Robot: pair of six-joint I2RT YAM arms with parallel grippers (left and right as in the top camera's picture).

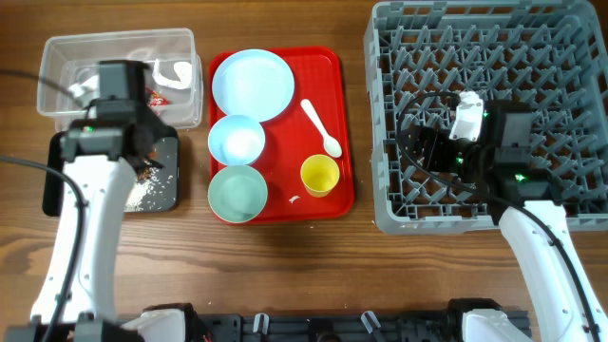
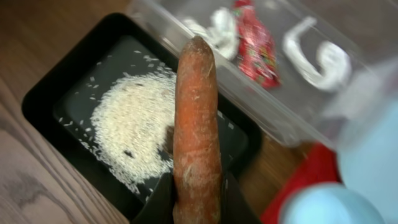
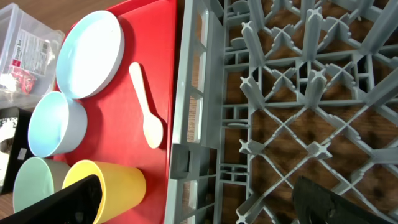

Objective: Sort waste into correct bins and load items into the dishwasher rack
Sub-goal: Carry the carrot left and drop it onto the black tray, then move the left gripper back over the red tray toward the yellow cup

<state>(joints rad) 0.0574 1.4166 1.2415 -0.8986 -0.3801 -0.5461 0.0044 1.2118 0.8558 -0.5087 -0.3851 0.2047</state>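
You're sorting waste: your left fingers (image 2: 160, 202) are clamped on the carrot stick (image 2: 196, 124) above the black tray (image 2: 43, 99). Next, lower and release. Your right fingers (image 3: 74, 199) hang wide open and empty over the dishwasher rack (image 3: 280, 93).

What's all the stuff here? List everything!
red tray: one, table middle
plate: one, pale blue, red tray
whitish-blue bowl: one, red tray
mint-green bowl: one, red tray
cup: one, yellow, red tray
spoon: one, white, red tray
rack: one, grey, right
clear tub: one, far left
wrapper: one, red, clear tub
paper scraps: several, white, clear tub
black tray: one, beside clear tub
rice: pile, white, black tray
carrot stick: one, orange, left gripper
left gripper: shut on carrot stick
right gripper: open, over rack
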